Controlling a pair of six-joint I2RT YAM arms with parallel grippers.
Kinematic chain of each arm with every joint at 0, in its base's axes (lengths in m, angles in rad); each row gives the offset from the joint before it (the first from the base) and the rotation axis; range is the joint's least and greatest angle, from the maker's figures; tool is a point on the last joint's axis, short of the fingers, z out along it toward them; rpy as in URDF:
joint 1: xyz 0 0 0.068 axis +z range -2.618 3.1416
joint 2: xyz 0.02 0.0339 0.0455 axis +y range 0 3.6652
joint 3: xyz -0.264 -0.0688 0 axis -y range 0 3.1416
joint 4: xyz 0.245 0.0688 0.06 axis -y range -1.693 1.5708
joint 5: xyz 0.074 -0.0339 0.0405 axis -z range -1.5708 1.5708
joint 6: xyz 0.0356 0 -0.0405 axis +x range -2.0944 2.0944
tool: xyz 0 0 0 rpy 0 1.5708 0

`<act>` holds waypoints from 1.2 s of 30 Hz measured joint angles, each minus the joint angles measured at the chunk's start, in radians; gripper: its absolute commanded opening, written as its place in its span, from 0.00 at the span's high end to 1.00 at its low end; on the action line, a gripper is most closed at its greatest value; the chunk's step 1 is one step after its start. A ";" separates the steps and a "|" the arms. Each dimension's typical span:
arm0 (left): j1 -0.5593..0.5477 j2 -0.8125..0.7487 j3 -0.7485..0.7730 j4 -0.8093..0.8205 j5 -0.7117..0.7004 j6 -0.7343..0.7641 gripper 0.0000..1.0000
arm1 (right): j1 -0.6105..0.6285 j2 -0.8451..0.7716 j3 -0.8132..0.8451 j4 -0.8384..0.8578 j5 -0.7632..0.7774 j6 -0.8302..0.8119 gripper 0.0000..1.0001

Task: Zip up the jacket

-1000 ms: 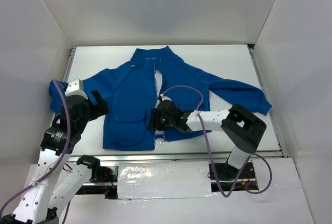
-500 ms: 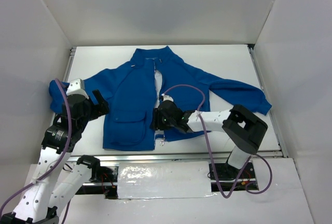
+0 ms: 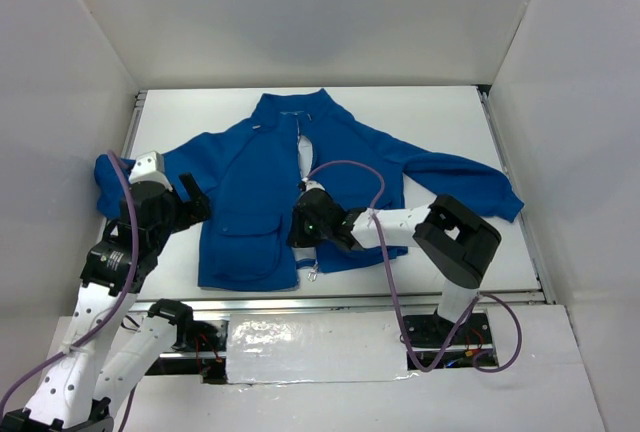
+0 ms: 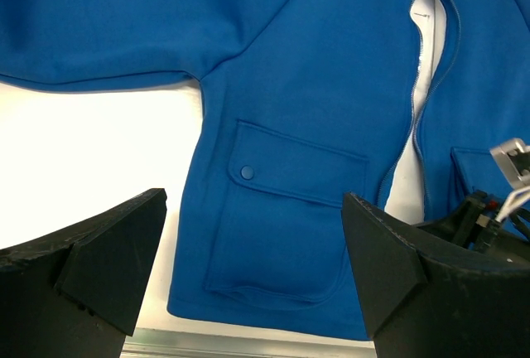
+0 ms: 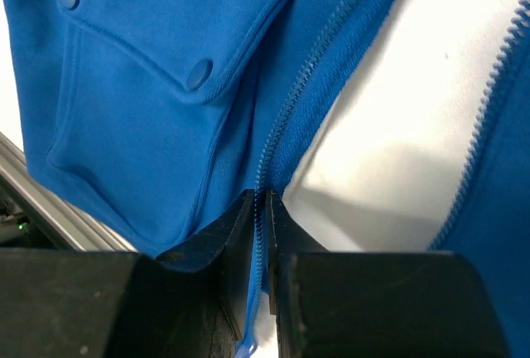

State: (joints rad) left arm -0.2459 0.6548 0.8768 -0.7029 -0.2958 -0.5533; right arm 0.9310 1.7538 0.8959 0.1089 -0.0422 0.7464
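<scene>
The royal-blue jacket [image 3: 250, 182] lies flat on the white table, collar at the far side, its front open in a narrow gap. In the right wrist view my right gripper [image 5: 259, 200] is shut on the pale zipper [image 5: 306, 76] edge of the pocket-side panel, near the hem. From above, that right gripper [image 3: 303, 227] sits low on the front opening, with a small metal pull [image 3: 314, 272] dangling below the hem. My left gripper [image 3: 195, 197] hovers open over the jacket's left side; in its own view the left gripper [image 4: 255, 200] stands wide above a flap pocket [image 4: 290, 209], holding nothing.
White walls enclose the table on three sides. A metal rail [image 3: 330, 302] runs along the near edge just below the hem. One sleeve [image 3: 470, 187] stretches right; the other bunches at the far left [image 3: 108, 177]. The right arm's purple cable [image 3: 350, 170] loops over the jacket.
The right gripper's jaws have closed onto the zipper edge near the hem, and that arm has shifted slightly left. The left arm has stayed put, still open.
</scene>
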 measured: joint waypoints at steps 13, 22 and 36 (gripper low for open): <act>-0.001 -0.013 0.000 0.001 0.008 0.000 0.01 | -0.003 0.018 0.016 -0.026 0.003 0.039 0.63; -0.002 -0.018 0.000 0.001 0.011 0.000 0.01 | -0.006 0.008 -0.027 -0.011 0.003 0.072 0.70; -0.015 -0.034 -0.004 0.016 0.105 -0.001 0.06 | -0.051 -0.023 -0.048 0.056 -0.116 0.096 1.00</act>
State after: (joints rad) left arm -0.2611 0.6209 0.8726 -0.6868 -0.1905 -0.5541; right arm 0.8795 1.7313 0.8478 0.1646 -0.1581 0.8425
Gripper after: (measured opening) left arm 0.958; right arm 0.014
